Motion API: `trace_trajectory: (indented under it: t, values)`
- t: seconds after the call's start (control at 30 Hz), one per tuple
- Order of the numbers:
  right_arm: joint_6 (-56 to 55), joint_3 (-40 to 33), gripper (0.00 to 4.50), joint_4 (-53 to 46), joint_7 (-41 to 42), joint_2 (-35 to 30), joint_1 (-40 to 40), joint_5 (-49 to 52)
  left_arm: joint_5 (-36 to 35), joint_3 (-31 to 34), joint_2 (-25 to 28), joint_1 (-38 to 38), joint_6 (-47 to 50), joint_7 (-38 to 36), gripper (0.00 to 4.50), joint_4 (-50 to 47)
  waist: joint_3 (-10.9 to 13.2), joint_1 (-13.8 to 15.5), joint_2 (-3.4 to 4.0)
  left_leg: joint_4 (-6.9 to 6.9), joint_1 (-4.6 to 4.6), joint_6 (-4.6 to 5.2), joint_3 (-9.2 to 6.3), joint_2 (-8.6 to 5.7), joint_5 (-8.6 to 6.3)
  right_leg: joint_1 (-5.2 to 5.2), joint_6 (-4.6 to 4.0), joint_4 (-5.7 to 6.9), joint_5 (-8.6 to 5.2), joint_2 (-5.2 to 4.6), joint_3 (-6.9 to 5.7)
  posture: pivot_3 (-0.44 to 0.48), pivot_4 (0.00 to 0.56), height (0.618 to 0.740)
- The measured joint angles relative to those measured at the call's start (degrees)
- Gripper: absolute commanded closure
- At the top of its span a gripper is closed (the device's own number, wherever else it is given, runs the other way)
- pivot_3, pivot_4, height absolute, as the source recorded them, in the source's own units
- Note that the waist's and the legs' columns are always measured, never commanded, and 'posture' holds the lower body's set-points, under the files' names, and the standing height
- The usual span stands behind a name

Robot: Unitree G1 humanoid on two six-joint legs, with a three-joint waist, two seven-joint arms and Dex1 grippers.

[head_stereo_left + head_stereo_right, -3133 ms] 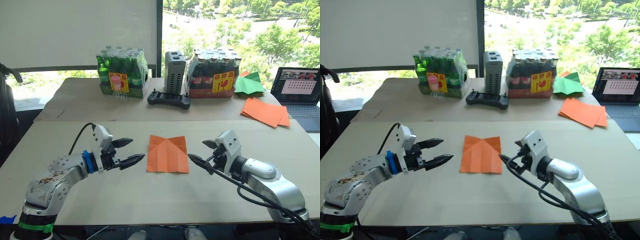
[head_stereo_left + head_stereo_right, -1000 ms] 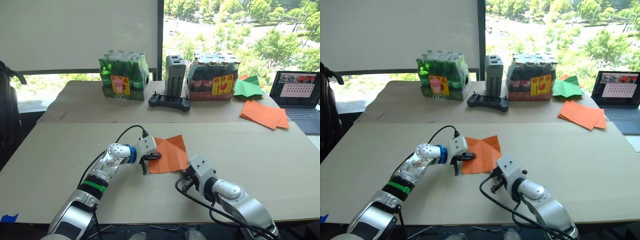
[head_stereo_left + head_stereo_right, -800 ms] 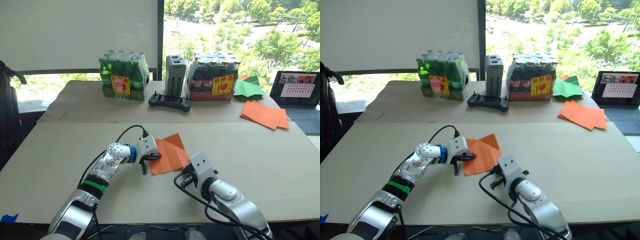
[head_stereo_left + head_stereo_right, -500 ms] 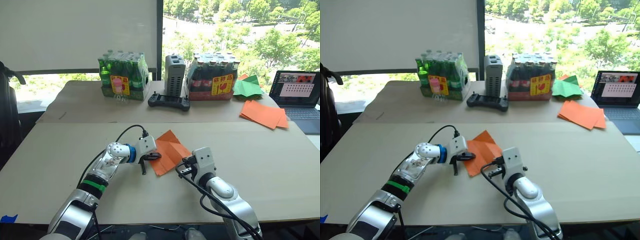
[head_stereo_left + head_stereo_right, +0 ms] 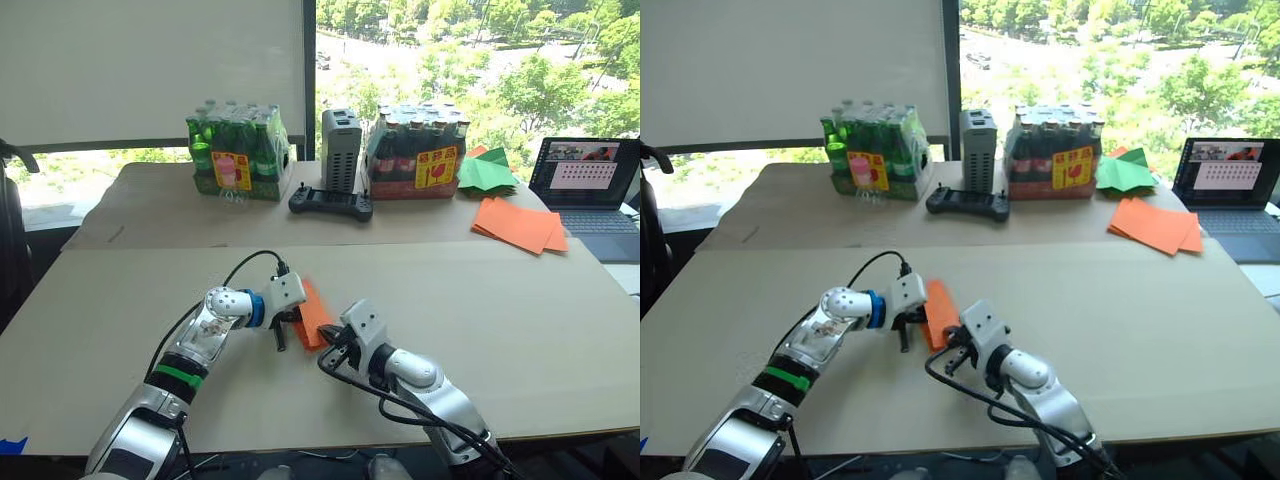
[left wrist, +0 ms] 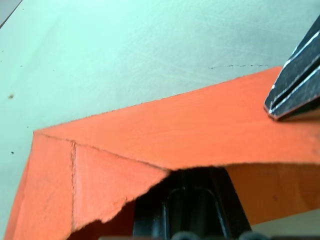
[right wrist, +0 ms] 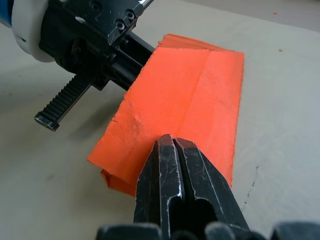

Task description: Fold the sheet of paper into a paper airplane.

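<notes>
Lying near the front middle of the near table [image 5: 520, 330], the sheet of paper [image 5: 313, 313] is folded into a narrow orange strip with visible creases, one flap doubled over the other. Both grippers meet at it. The left gripper [image 5: 290, 322] sits against the strip's left edge, its black finger running under a raised flap in the left wrist view; it is closed, but whether it is clamped on the paper cannot be told. The right gripper [image 7: 174, 150] presses on the near end of the strip with its two black fingers [image 7: 165, 175] closed flat against each other, tips touching the paper's top surface rather than pinching it.

On the far table [image 5: 150, 200] stand a pack of green bottles [image 5: 236, 152], a grey upright device [image 5: 339, 150], a black handheld controller [image 5: 330, 204] and a pack of dark bottles [image 5: 418, 160]. To the right lie green paper pieces [image 5: 485, 170], a stack of flat orange sheets [image 5: 518, 222] and an open laptop [image 5: 588, 190].
</notes>
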Motion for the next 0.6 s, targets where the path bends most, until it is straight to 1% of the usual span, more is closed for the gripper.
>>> trace_trajectory:
  t: [0.03,0.17,0.27,0.33,0.43,0.53,0.57,0.6]
  values:
    - [0.0,0.2,4.46,0.9,0.4,0.0,-0.6,-0.3,-0.3,0.6,0.9,0.7,0.7,-0.2,4.50,-1.1,0.0,-0.3,0.00,0.00,-0.01,-0.05,0.02,0.01,-0.03,-0.05,-0.19,0.01,0.12,0.01,0.01,0.000,0.150,0.699]
    - [0.2,0.6,4.46,3.6,0.7,0.3,-2.8,-1.0,-1.6,3.6,5.4,4.3,5.5,-0.9,4.50,-6.8,0.0,-0.9,0.02,-0.03,-0.02,-0.07,-0.04,0.04,-0.03,-0.11,-0.22,0.04,0.12,0.06,0.01,0.000,0.150,0.699]
    - [1.0,0.7,4.46,4.2,0.9,0.3,-4.0,-1.6,-5.5,7.2,8.9,7.4,12.3,-2.3,4.50,-12.7,0.0,-1.0,0.04,-0.03,-0.12,-0.08,-0.05,0.04,-0.03,-0.27,-0.26,0.09,0.13,0.07,0.01,0.000,0.150,0.699]
    - [1.3,0.8,4.46,4.2,1.0,0.3,-4.4,-1.9,-8.3,10.0,9.4,7.4,16.0,-2.6,4.50,-15.9,0.1,-0.6,0.04,-0.01,-0.17,-0.09,-0.06,0.02,-0.03,-0.30,-0.28,0.08,0.15,0.06,0.00,0.000,0.150,0.699]
    - [2.3,0.8,4.46,4.2,1.1,0.6,-4.8,-1.9,-11.9,12.6,7.1,4.7,19.7,-1.3,4.50,-17.3,0.1,0.0,0.04,0.01,-0.13,-0.10,-0.06,0.01,-0.03,-0.21,-0.29,0.05,0.16,0.06,0.00,0.000,0.150,0.699]
    - [3.1,0.8,4.46,4.2,1.3,0.8,-5.0,-1.9,-12.3,12.4,3.3,2.8,20.2,0.3,4.50,-16.1,0.1,0.3,0.04,-0.01,-0.11,-0.11,-0.05,0.01,-0.02,-0.20,-0.30,0.04,0.17,0.06,0.00,0.000,0.150,0.699]
    - [3.5,0.8,4.46,4.2,1.4,0.9,-5.3,-2.0,-12.2,11.5,1.1,2.4,20.0,1.2,4.50,-14.3,0.1,0.3,0.04,-0.01,-0.11,-0.12,-0.05,0.01,-0.02,-0.19,-0.31,0.03,0.17,0.07,0.00,0.000,0.150,0.699]
    - [3.7,0.8,4.46,4.2,1.5,1.0,-5.4,-2.0,-12.1,10.8,0.1,2.4,19.7,1.5,4.50,-13.1,0.1,0.3,0.04,-0.01,-0.11,-0.12,-0.03,0.01,-0.02,-0.21,-0.32,0.04,0.18,0.07,0.01,0.000,0.150,0.699]
